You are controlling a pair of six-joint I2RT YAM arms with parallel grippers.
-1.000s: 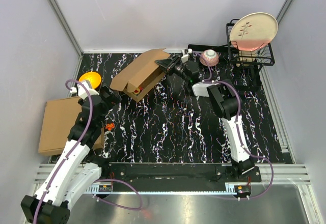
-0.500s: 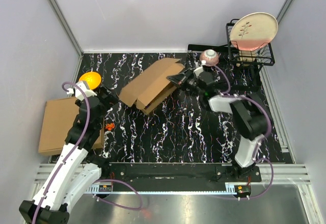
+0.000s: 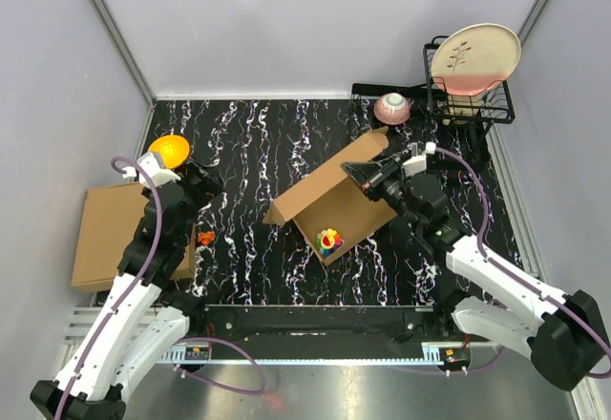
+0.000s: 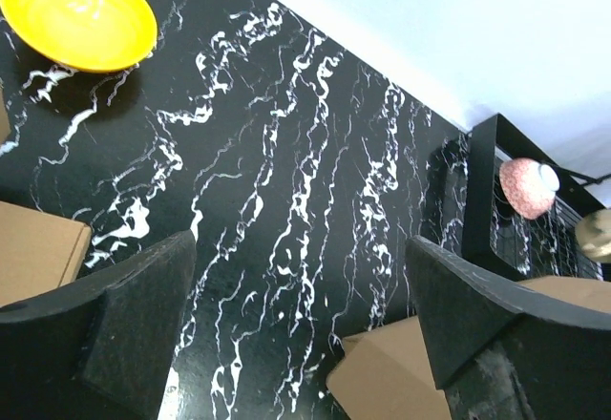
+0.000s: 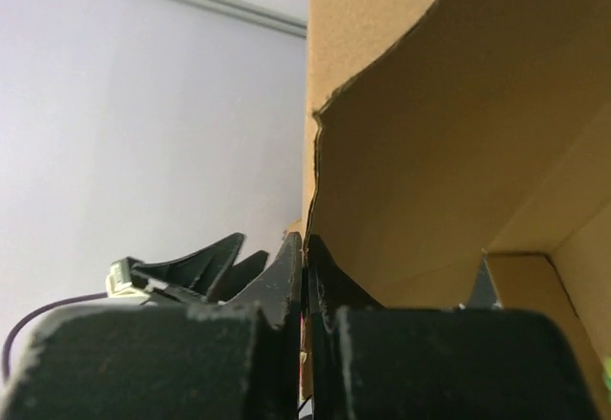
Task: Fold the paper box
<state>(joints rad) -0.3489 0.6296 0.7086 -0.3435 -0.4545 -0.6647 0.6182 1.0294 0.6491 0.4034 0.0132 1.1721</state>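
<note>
Two grippers: left gripper (image 4: 301,258) is wide apart, holding nothing; right gripper (image 5: 304,253) is pinched on a flap of the box (image 3: 325,200), mid frame. Box looks light and stiff but bends easy, so grab thin edges. A toy (image 3: 329,241) sits inside. Farther up, yellow bowl (image 3: 168,146) is empty; rack (image 3: 504,107) holds a plate (image 3: 474,57)

1. The paper box (image 3: 329,196) was plain brown.
2. The table (image 3: 248,248) was black with white marble veins.
3. The bowl (image 3: 168,147), upper left, was orange-yellow.
4. The plate (image 3: 474,55), upper right, was cream with a dark leaf sprig.
</note>
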